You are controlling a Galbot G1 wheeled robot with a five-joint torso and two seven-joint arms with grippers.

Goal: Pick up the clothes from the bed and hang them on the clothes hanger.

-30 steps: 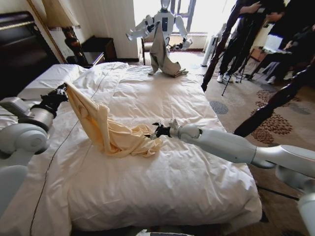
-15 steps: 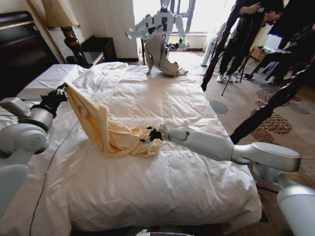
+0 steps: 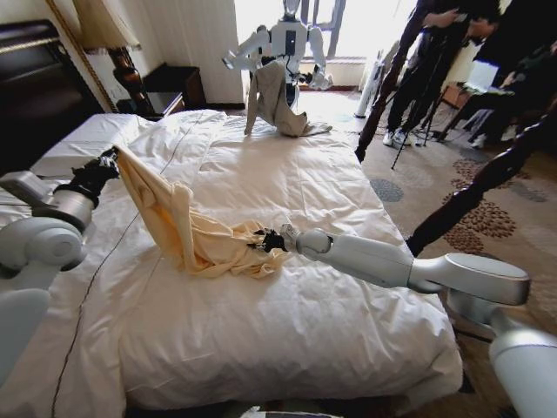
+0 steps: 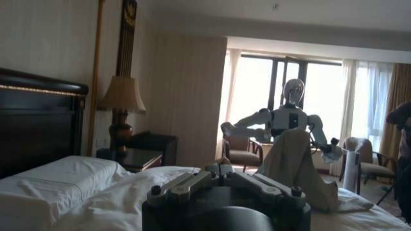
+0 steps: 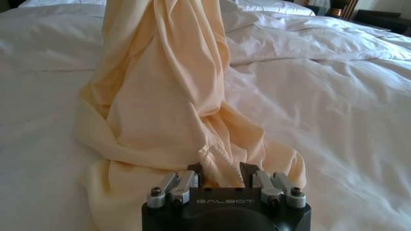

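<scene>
The clothes, a pale yellow shirt (image 3: 187, 231), stretch from a heap on the white bed (image 3: 287, 340) up to my left gripper (image 3: 106, 164). That gripper is shut on the shirt's upper end, above the bed's left side. In the left wrist view its fingertips (image 4: 220, 168) meet. My right gripper (image 3: 264, 239) is pushed into the low end of the heap. In the right wrist view its fingers (image 5: 194, 172) stand apart, with a fold of the shirt (image 5: 160, 96) between them. The clothes hanger is out of view.
Another robot (image 3: 287, 39) stands beyond the bed's far end, holding a grey-beige garment (image 3: 271, 100). People and tripods are at the back right. A dark post (image 3: 487, 178) leans at the right. A lamp (image 3: 109, 26) and nightstand stand back left. A black cable (image 3: 104, 270) crosses the duvet.
My right gripper has slid left into the shirt's lower heap. My left arm has held still. The far robot's garment has shifted left and lower.
</scene>
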